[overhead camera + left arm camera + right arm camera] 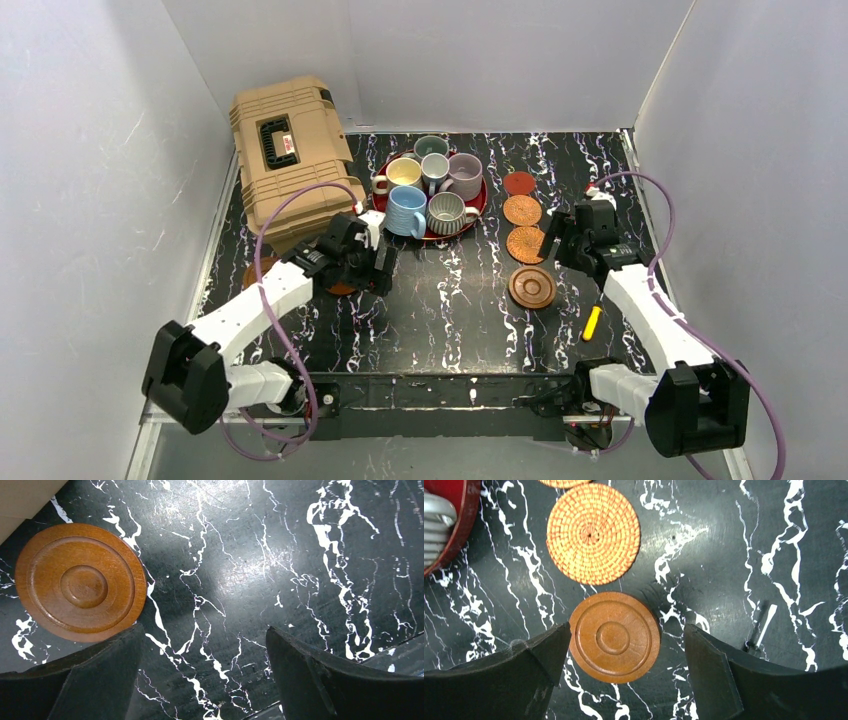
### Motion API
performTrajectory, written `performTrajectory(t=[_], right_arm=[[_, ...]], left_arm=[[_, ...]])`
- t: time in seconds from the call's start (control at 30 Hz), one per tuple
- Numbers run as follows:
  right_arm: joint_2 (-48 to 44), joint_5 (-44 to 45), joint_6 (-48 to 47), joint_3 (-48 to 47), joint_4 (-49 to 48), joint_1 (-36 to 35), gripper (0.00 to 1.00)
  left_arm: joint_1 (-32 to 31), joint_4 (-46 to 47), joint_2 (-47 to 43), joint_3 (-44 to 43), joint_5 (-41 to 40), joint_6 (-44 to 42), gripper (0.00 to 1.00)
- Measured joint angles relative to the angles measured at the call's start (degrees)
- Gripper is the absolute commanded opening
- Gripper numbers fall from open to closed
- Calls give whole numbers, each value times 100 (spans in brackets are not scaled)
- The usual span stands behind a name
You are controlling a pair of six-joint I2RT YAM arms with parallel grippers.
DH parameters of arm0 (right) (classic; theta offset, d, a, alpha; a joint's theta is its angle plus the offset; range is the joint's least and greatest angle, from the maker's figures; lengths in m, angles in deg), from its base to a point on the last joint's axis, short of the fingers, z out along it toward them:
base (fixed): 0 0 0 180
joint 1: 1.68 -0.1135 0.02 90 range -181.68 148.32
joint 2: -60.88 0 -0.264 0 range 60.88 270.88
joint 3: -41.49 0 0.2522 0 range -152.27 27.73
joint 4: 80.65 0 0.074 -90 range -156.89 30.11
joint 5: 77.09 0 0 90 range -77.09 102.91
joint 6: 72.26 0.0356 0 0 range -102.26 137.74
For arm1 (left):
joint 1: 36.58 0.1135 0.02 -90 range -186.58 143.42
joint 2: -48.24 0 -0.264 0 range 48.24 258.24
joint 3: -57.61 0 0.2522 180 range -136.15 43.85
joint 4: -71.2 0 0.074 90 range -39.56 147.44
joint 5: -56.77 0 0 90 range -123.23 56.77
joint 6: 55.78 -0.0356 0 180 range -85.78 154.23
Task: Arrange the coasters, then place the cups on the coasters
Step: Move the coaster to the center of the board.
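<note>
One wooden coaster (614,636) between the spread jaws of the right gripper (626,632).

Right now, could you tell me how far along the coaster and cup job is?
Done: a red coaster, two woven coasters and a wood coaster line up on the right. In hand: nothing; the right gripper is open over that row, and the left gripper is open beside a stray coaster. Left: add it and another stray coaster to the row, then move six cups off the tray.
</note>
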Motion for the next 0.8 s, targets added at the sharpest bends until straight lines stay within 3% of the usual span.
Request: performTrajectory(t=[0.8], right_arm=[[-348, -529, -164, 328, 2, 103, 93]], left_arm=[[0, -212, 1550, -328, -483, 44, 72]])
